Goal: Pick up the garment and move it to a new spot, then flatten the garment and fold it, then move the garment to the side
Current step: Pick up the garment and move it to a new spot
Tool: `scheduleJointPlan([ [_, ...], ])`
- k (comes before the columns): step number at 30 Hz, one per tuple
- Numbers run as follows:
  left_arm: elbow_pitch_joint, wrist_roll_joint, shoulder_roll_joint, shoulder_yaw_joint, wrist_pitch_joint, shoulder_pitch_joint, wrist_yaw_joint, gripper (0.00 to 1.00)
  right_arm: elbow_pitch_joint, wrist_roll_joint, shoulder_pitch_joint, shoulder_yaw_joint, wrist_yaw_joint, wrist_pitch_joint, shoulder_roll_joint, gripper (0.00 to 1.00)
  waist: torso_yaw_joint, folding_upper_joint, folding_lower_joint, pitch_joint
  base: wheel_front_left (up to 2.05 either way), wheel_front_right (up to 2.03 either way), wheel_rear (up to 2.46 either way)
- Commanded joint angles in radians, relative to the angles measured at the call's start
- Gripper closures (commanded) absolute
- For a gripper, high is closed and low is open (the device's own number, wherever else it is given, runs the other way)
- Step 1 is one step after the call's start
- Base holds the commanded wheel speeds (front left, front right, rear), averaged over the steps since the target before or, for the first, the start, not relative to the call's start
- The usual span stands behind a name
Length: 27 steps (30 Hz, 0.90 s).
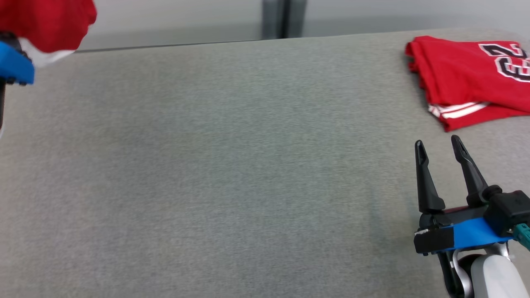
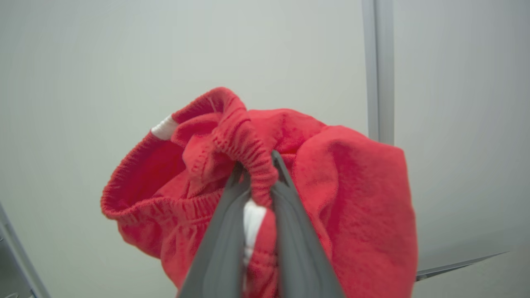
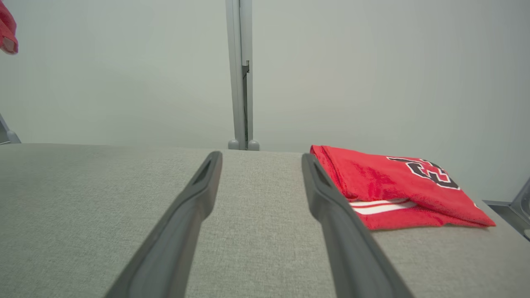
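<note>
A: Writing first, near to far?

B: Closest in, between left gripper (image 2: 256,165) fingers (image 2: 223,231): white patch on garment (image 2: 352,186), too bunched to read. Farther out, on folded jersey (image 1: 468,78) at far right of table (image 1: 207,165): big black numerals edged in white. Looks like 23, sideways from head view.

A: Garment versus jaws?

B: Pinched in left jaws, clenched tight on a gathered elastic band running over and between the fingertips. Rest bunched around and beyond the fingers. In head view, up in top-left corner, lifted off table, well apart from right gripper (image 1: 439,142).

A: Right jaws?

B: Spread wide, gripping nothing. Low over table at lower right, pointing toward folded jersey, near but not touching.

A: Look of garment?

B: Red, fleecy, crumpled into a lump. Ruched elastic edge looping open at left of wrist view, small white strip at its rim. Behind: pale wall (image 2: 103,62), grey post (image 2: 377,62).
</note>
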State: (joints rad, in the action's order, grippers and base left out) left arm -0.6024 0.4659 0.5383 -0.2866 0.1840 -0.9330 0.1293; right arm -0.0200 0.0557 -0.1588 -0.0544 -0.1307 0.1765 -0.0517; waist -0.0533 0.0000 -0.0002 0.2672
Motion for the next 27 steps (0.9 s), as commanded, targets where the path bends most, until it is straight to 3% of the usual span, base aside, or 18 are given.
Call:
scheduleJointPlan([
  [1, 0.054, -0.009, -0.005, -0.012, -0.013, -0.020, -0.004, 1.00, -0.014, 0.020, 0.009, 0.003, 0.000, 0.012, 0.001, 0.00, -0.051, 0.0000, 0.0002, -0.032, 0.00, 0.00, 0.00],
  [13, 0.383, -0.035, -0.088, -0.128, -0.136, -0.029, -0.023, 1.00, -0.110, 0.105, -0.021, 0.065, 0.000, 0.071, 0.001, 0.00, -0.215, 0.0000, 0.0002, -0.039, 0.00, 0.00, 0.00],
  [20, 0.412, -0.041, -0.129, -0.205, -0.184, 0.003, -0.019, 1.00, -0.145, 0.137, -0.040, 0.089, 0.000, 0.085, 0.001, 0.00, -0.257, 0.0000, 0.0002, -0.020, 0.00, 0.00, 0.00],
  [27, 0.371, -0.033, -0.167, -0.267, -0.160, 0.102, -0.021, 1.00, -0.158, 0.147, -0.055, 0.100, 0.000, 0.090, 0.001, 0.00, -0.259, 0.0000, 0.0002, -0.007, 0.00, 0.00, 0.00],
])
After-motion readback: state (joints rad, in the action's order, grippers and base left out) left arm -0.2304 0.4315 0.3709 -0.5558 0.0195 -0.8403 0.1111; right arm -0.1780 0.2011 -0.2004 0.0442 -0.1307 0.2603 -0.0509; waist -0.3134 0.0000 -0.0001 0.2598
